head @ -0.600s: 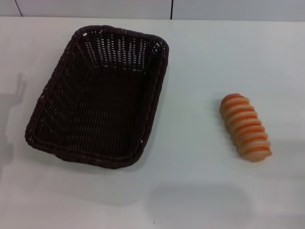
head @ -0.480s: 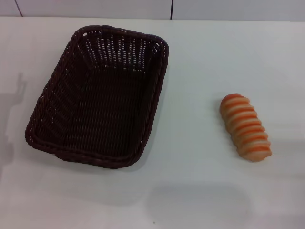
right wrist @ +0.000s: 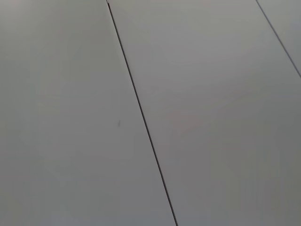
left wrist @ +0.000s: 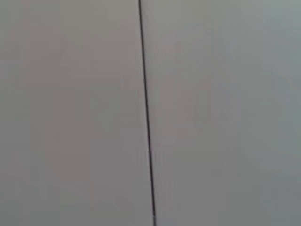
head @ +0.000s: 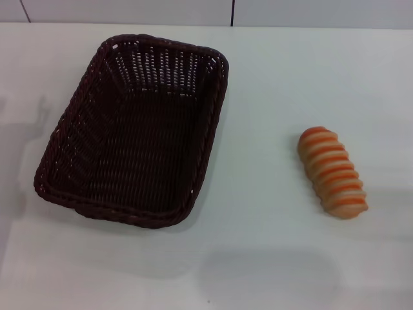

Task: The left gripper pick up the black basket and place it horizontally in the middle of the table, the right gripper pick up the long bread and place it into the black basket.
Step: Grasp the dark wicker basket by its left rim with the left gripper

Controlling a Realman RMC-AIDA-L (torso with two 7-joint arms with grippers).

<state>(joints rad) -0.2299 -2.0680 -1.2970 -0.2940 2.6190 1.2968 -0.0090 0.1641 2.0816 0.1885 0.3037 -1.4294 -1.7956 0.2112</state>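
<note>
A: Where is the black basket point(head: 132, 132)?

B: On the left part of the table point(head: 271, 84), lying with its long side running away from the robot and slightly slanted, its open side up and nothing in it. The long bread point(head: 332, 172) lies well apart from it on the right part of the table, also lengthwise and a little slanted.

A: And relative to the pincers?

B: That cannot be placed. Neither the left gripper nor the right gripper shows in the head view, and each wrist view gives only a plain pale panelled surface point(left wrist: 221, 113) crossed by a thin dark seam point(right wrist: 141, 113).

A: How far open are they, and do they hold anything?

B: How far open I cannot tell, but they hold nothing; no fingers appear anywhere, and basket and bread both rest on the table untouched
</note>
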